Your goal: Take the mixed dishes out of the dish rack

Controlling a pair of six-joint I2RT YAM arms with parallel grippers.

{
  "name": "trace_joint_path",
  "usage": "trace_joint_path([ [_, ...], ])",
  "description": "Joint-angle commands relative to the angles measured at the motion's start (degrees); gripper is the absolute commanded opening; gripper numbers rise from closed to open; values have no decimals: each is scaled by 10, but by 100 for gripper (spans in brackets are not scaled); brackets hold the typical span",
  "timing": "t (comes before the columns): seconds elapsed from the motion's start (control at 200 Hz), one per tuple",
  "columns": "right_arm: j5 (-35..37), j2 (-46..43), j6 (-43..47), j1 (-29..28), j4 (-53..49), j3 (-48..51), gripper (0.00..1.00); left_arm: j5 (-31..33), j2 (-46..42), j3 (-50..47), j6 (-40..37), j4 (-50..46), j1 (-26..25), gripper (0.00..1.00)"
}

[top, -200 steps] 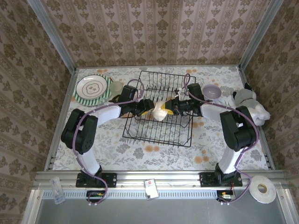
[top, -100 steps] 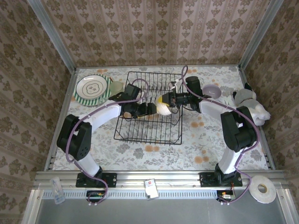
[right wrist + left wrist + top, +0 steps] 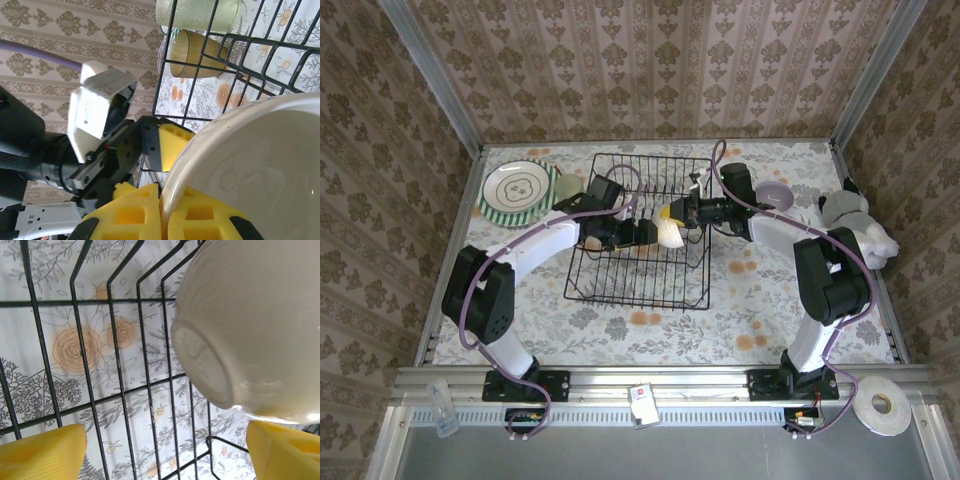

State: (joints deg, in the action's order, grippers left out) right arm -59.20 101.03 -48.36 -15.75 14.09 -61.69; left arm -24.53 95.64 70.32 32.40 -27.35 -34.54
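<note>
The black wire dish rack (image 3: 630, 285) stands mid-table. Over its far right part my right gripper (image 3: 685, 215) is shut on the rim of the cream bowl (image 3: 668, 230). In the right wrist view both yellow pads (image 3: 135, 220) pinch that rim, with the cream bowl (image 3: 250, 170) off to the right. My left gripper (image 3: 648, 233) sits just left of the bowl, open. In the left wrist view its yellow fingertips (image 3: 40, 455) stand wide apart below the cream bowl (image 3: 250, 325), with rack wires (image 3: 120, 385) underneath and nothing between them.
A green-striped plate (image 3: 520, 190) lies at the far left with a pale tumbler (image 3: 570, 187) beside it. A lilac bowl (image 3: 775, 195) and a white soft toy (image 3: 855, 225) lie at the right. Left of the rack stand an amber cup (image 3: 197, 54) and that tumbler (image 3: 197, 12).
My left gripper has opened and let go of the cream bowl, and my right gripper has shut on its rim. The rack has shifted a little to the left.
</note>
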Motion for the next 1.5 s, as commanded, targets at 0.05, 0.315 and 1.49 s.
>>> trace_joint_path([
  [0.05,-27,-51,7,8,14,-16,0,40,-28,53,-59,-74,-6,90],
  [0.315,-27,-87,1,18,7,-16,0,121,-88,108,-115,-145,-22,100],
  [1.49,728,-67,288,95,-649,-315,0,196,-298,-90,-138,-182,116,97],
])
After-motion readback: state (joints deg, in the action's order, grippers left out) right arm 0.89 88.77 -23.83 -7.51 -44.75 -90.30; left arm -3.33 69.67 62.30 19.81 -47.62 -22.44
